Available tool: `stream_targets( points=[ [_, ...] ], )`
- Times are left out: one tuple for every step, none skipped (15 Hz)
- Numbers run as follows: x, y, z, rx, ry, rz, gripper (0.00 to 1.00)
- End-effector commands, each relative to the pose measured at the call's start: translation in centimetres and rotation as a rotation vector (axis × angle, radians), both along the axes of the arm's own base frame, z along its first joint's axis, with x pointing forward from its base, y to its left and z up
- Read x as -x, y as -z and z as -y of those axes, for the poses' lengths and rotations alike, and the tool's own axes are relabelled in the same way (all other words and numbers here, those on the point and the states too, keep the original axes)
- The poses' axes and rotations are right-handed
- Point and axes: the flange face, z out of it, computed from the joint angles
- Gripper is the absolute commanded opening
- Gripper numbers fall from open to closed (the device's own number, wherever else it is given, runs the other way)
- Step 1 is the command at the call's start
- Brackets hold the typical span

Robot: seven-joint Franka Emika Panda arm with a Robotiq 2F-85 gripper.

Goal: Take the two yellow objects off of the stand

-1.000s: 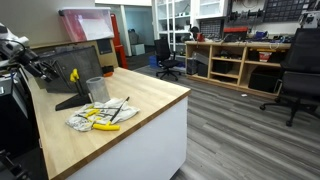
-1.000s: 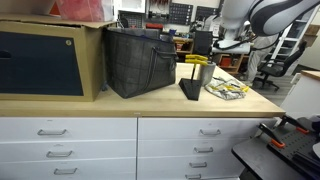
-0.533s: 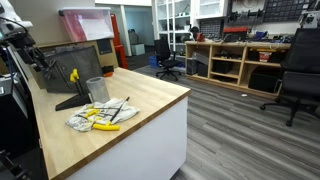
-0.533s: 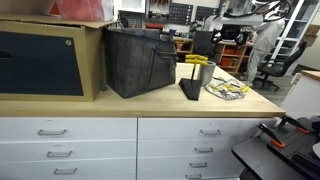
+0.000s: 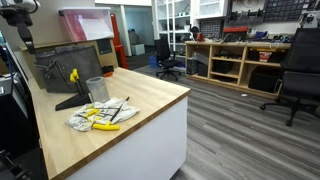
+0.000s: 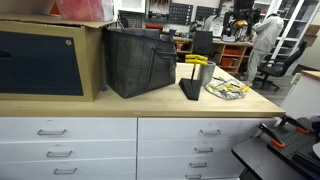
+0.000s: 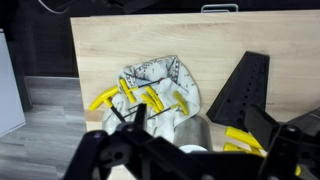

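yellow objects (image 7: 240, 140) on stand (image 7: 245, 85) | all views show tool (image 7: 195, 152) jaws: wide open, empty

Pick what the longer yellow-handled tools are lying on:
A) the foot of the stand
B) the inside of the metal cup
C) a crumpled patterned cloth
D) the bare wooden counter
C: in the wrist view the yellow-handled tools lie spread over the crumpled cloth, which sits on the counter next to the metal cup and the stand.
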Motion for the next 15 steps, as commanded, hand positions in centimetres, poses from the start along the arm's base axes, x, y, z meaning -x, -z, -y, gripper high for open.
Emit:
stream_targets(
  points=[
    [-0.5,-2.4,0.6,0.041,-0.172,-0.064,1.0],
    [-0.6,-2.8,0.7,0.05,-0.217,-0.071,1.0],
    [-0.9,-3.2,0.7,0.064,-0.254,-0.058,1.0],
    [-1.2,-3.6,0.8,0.07,-0.292,-0.065,1.0],
    [-1.6,-4.0,0.8,0.078,-0.314,-0.057,1.0],
    [-1.9,-4.4,0.8,0.08,-0.339,-0.053,1.0],
    [-2.1,-4.9,0.8,0.076,-0.361,-0.045,1.0],
    [-2.3,-5.4,0.7,0.067,-0.378,-0.042,1.0],
    [-2.5,-5.8,0.6,0.058,-0.389,-0.036,1.0],
    [-2.7,-6.4,0.3,0.044,-0.395,-0.028,1.0],
    [-2.8,-6.9,0.1,0.032,-0.39,-0.022,1.0],
    [-3.1,-7.3,-0.2,0.005,-0.322,-0.027,1.0],
    [-3.2,-7.5,-0.4,-0.008,-0.288,-0.035,1.0],
    [-2.5,-6.6,0.1,0.021,-0.335,-0.008,1.0],
    [-2.6,-7.0,-0.1,0.012,-0.321,-0.013,1.0]
  ],
)
